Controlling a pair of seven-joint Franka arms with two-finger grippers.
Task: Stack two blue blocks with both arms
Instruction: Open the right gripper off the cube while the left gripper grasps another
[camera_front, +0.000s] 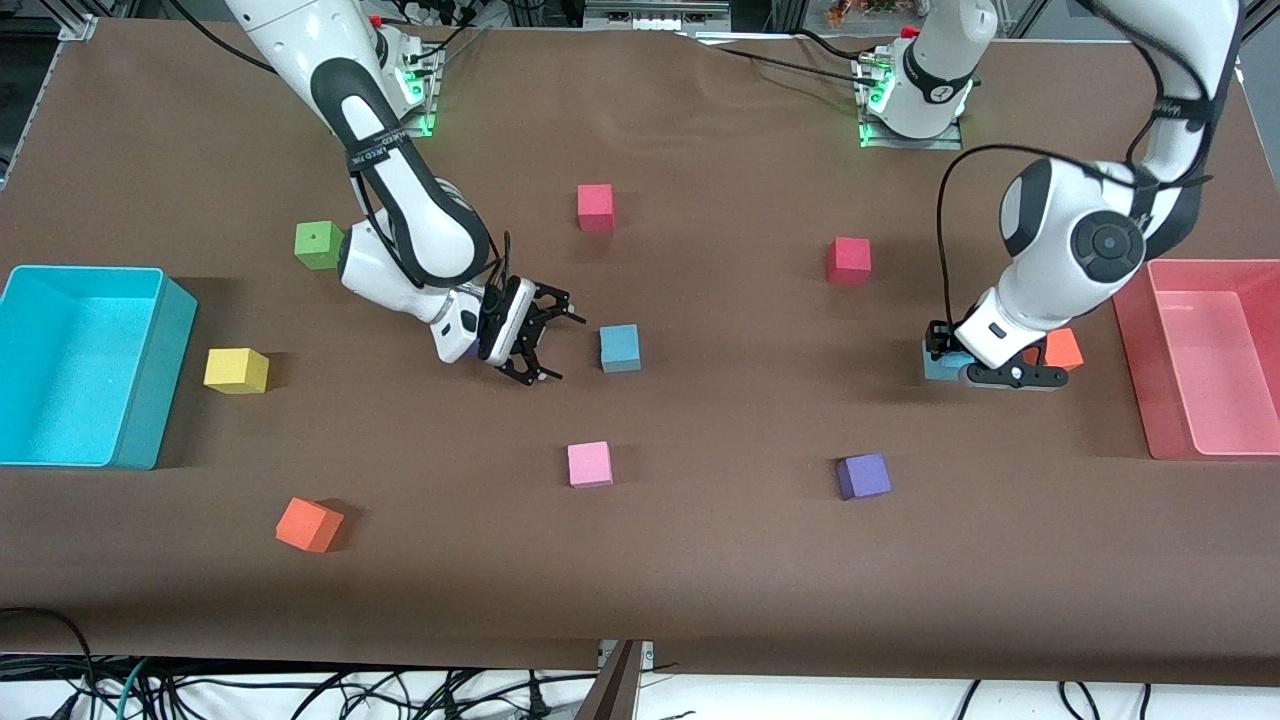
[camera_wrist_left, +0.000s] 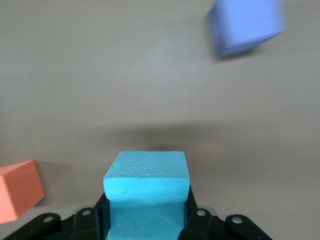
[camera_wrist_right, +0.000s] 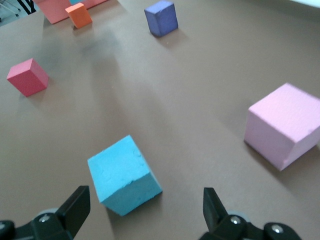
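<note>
Blue block (camera_wrist_left: 146, 187) — between left gripper (camera_wrist_left: 147, 216)

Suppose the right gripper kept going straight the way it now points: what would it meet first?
Most likely the blue block near the table's middle. The right gripper is open, and in its wrist view that cube lies just ahead of the two fingertips, a little off centre. The pink cube lies off to one side, probably outside that line.

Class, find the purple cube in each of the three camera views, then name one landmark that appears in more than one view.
Front view: purple cube, low in the picture, nearer the camera than the left tool.
Left wrist view: upper corner, blurred, past the blue block that tool grips.
Right wrist view: near the top edge.
Shared landmark: the orange cube beside the left tool, seen in all three views.
</note>
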